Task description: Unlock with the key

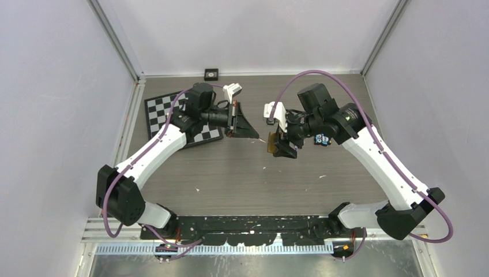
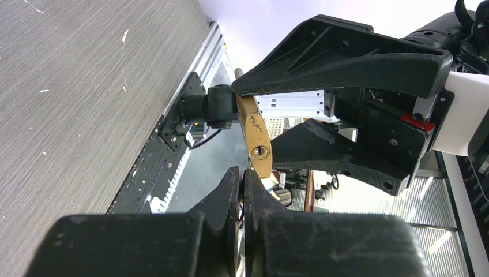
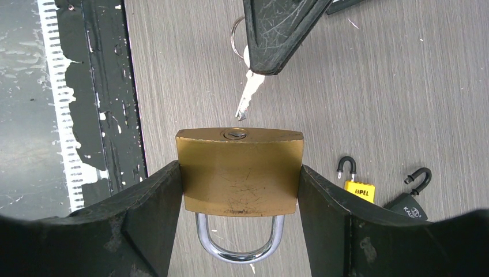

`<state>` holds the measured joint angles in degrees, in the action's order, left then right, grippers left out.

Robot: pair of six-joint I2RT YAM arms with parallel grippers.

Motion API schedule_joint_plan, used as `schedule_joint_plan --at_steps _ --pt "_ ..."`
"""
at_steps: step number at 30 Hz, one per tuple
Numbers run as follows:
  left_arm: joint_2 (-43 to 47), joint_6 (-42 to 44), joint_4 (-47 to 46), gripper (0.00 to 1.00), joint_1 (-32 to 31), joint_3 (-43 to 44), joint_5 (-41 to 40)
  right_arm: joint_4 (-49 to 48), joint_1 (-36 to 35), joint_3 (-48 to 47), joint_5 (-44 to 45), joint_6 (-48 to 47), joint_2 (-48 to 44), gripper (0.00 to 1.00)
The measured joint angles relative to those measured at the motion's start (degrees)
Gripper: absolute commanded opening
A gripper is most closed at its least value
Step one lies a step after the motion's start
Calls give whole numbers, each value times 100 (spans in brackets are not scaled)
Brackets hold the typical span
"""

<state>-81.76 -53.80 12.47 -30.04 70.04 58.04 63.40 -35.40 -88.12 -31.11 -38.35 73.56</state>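
Note:
My right gripper [image 3: 239, 168] is shut on a brass padlock [image 3: 242, 187], one finger on each side of its body, held above the table [image 3: 375, 86]. Its silver shackle [image 3: 239, 254] points back toward my wrist and its keyhole [image 3: 234, 134] faces away. My left gripper [image 2: 243, 173] is shut on a silver key [image 3: 249, 95] by its head. The key's tip hangs just short of the keyhole, slightly tilted. In the left wrist view the padlock [image 2: 256, 135] shows edge-on with the keyhole [image 2: 260, 152] right above my fingertips. From above, both grippers [image 1: 255, 136] [image 1: 273, 146] meet mid-table.
A small yellow padlock [image 3: 359, 187] and a black padlock [image 3: 410, 203] lie on the table under my right arm. A checkerboard [image 1: 167, 112] sits at the back left and a small black square block [image 1: 211, 73] at the back wall. A black rail [image 1: 254, 222] runs along the near edge.

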Motion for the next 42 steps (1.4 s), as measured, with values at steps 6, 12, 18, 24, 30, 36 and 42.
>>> schedule_joint_plan --at_steps 6,12,18,24,30,36,42 --pt "0 0 -13 0 -26 0 -2 -2 0 0 4 52 35 0" --pt "0 0 -22 0 -96 22 -9 -35 0 0 15 109 109 1" --pt "0 46 -7 0 -107 33 -76 -44 0 0 35 125 111 1" --pt "0 168 68 0 -107 111 -164 -44 0 0 42 125 111 0" --pt "0 264 111 0 -114 181 -264 -44 0 0 37 146 111 1" --pt "0 358 203 0 -136 186 -319 -44 0 0 37 186 111 0" --pt "0 391 245 0 -149 186 -326 -44 0 0 37 234 111 1"
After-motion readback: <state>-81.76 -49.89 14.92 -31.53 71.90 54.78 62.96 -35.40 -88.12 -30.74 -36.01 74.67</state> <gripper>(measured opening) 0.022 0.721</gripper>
